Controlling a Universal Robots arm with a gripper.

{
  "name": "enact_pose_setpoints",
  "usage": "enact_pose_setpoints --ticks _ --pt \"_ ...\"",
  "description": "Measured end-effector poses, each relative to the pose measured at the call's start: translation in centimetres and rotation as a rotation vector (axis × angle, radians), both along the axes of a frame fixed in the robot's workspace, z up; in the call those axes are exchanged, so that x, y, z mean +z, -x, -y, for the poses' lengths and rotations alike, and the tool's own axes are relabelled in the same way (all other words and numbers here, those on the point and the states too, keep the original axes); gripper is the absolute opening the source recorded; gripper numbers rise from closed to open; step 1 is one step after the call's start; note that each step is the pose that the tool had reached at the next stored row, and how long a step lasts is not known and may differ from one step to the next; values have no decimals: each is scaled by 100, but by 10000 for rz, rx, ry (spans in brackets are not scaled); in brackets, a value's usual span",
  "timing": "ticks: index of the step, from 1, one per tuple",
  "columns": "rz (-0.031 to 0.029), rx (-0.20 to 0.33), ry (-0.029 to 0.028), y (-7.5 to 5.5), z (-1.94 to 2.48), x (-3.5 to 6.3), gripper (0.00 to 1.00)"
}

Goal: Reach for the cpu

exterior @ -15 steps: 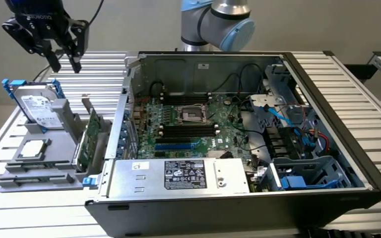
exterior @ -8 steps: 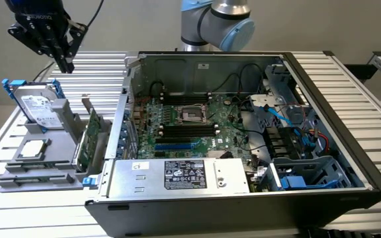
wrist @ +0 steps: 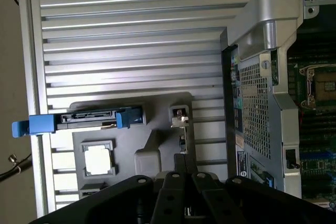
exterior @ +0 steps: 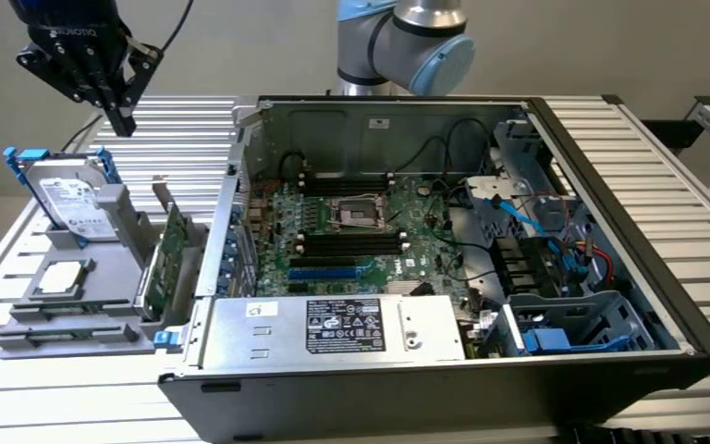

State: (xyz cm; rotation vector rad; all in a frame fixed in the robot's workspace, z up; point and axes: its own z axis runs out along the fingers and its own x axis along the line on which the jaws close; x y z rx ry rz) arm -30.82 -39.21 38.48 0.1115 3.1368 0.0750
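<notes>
Gripper [exterior: 118, 116], black and hanging in the air at the upper part of the exterior view's left, points its fingers down with the tips drawn together and nothing between them. It hovers well above a grey holder [exterior: 78, 314] that rests on the ribbed metal tabletop [exterior: 182, 129]. At the back of the holder, a silver hard drive [exterior: 69, 199] with blue brackets stands tilted on edge. In front of it, the cpu [exterior: 62, 277] lies flat in a square recess, well apart from the gripper. In the wrist view, the cpu [wrist: 99, 159] appears as a pale square in its recess, beside the hard drive [wrist: 86, 119]. On the exterior view's right of the holder lies an open computer case [exterior: 454, 277], its green motherboard [exterior: 355, 240] exposed, with a dark square socket [exterior: 359, 211] near its middle.
</notes>
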Motion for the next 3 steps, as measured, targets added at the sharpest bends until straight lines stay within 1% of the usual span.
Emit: enact_pose_setpoints --ticks 3 --pt "0 0 0 0 0 0 11"
